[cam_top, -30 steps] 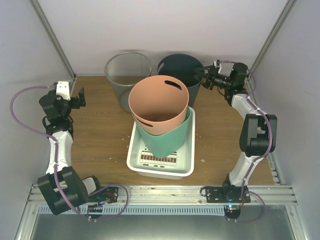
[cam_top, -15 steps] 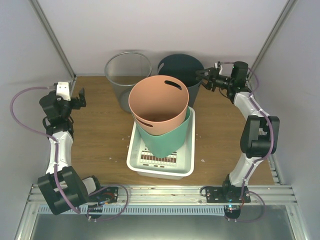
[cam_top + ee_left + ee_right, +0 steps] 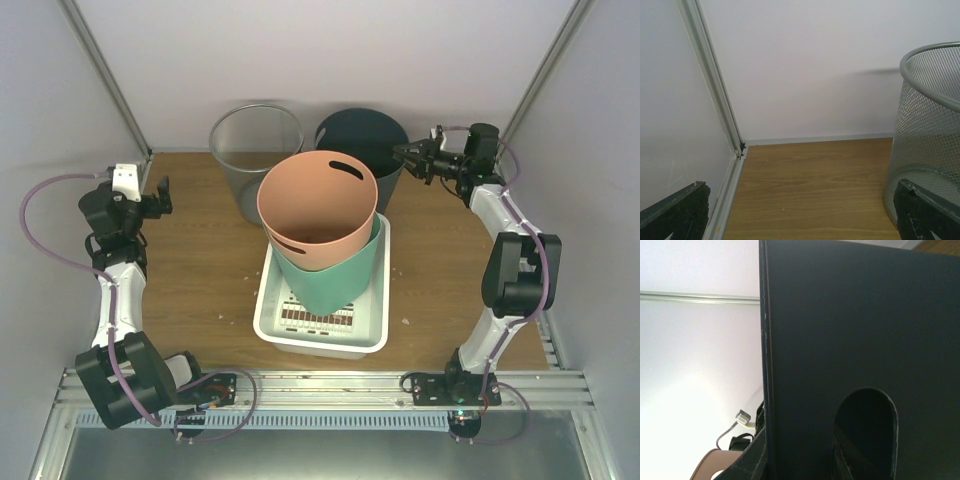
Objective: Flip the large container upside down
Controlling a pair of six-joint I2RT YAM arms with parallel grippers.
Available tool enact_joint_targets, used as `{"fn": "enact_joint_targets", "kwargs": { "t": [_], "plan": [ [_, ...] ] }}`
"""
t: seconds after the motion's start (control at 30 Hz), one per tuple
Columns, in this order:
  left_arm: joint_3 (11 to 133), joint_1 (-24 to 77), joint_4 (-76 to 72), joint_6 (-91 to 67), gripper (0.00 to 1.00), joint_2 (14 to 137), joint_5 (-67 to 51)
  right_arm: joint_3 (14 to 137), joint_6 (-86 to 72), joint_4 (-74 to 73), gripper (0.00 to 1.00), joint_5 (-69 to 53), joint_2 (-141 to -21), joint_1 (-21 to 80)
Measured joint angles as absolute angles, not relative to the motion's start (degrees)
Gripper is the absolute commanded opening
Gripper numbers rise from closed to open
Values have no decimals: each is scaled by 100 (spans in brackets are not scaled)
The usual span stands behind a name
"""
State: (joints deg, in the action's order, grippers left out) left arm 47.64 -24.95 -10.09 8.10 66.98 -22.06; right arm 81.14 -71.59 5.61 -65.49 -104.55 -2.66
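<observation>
The wooden table (image 3: 200, 270) carries a white tray (image 3: 320, 343) at its middle. Behind the tray's far right corner stands the dark container (image 3: 360, 135), upright with its mouth up. A wire mesh bin (image 3: 250, 140) stands behind the tray's far left corner. An orange bin (image 3: 315, 205) sits nested in a green bin (image 3: 335, 280), both tilted, in the tray. The right gripper (image 3: 405, 152), beyond the tray's far right, pinches the dark container's rim with one finger (image 3: 752, 462) over its edge and one through the handle hole. The left gripper (image 3: 160, 195), well left of the tray, holds nothing, its fingers (image 3: 680, 210) spread wide.
</observation>
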Motion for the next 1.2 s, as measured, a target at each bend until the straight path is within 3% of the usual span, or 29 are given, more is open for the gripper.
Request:
{"fn": "enact_joint_targets", "kwargs": {
  "t": [0.2, 0.53, 0.8, 1.2],
  "plan": [
    [4762, -2526, -1009, 805, 99, 6698, -2206, 8062, -7290, 716, 1, -6565, -10455, -281],
    [4764, -2530, -1011, 790, 99, 6702, -2231, 7988, -7299, 821, 1, -6521, -10381, -285],
    [4768, -2530, -1011, 687, 99, 6726, -2294, 9347, -5284, -1017, 1, -5745, -10280, -314],
    [4897, -2530, -1009, 530, 99, 6858, -2381, 10245, -3277, -2709, 1, -4694, -9832, -357]
  ]
}}
